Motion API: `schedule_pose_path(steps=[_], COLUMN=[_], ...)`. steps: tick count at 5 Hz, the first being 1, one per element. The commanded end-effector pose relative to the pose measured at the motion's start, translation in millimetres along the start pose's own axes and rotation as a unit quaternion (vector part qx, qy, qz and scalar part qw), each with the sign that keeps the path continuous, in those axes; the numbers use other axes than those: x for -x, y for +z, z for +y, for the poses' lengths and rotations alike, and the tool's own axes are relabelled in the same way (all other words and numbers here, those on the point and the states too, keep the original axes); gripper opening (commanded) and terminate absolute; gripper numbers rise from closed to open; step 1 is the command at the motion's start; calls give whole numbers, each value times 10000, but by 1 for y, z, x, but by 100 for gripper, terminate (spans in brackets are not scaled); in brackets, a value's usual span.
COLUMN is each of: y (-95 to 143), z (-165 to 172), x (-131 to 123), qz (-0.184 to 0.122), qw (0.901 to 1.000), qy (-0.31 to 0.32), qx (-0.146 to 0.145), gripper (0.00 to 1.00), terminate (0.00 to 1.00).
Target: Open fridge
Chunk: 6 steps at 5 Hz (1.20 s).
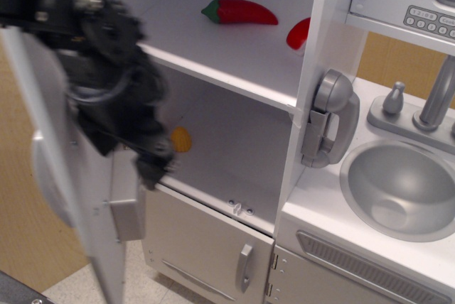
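The gripper (138,155) is smeared with blur, so how its jaws stand can't be made out. Behind it, a small yellow thing (182,138) on the lower shelf is half covered and can't be identified. A second red item (298,33) on the upper shelf is partly hidden by the fridge (313,6) side wall. The faucet (439,94) and keypad panel (429,18) run off the right edge.

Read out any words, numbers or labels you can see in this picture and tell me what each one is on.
No text can be read.
Grey keypad panel on the upper right unit: its small buttons carry markings, too small and blurred to read.
Tall silver-grey toy fridge, its open door and the grey toy phone: no lettering visible.
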State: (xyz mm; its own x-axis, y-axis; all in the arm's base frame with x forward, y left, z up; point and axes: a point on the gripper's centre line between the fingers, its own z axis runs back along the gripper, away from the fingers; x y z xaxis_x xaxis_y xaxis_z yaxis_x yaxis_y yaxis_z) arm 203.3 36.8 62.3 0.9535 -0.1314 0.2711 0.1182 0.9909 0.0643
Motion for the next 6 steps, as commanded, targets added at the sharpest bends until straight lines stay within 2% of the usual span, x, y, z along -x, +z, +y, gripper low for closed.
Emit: schedule_pose_path(steps=[1,2,4,5,6], y=[-13,-23,-38,-38,-38], z=[53,66,112,138,159], x=[3,-8,-50,-61,-54], qz=[-219,-437,-703,-919,-951], qw=[9968,9932,9848,9780,9748], qy=[563,872,1465,1694,1740], qx=[-516,-630,-615,-801,-1021], gripper=[100,100,100,100,100], terminate=[0,0,0,0,100])
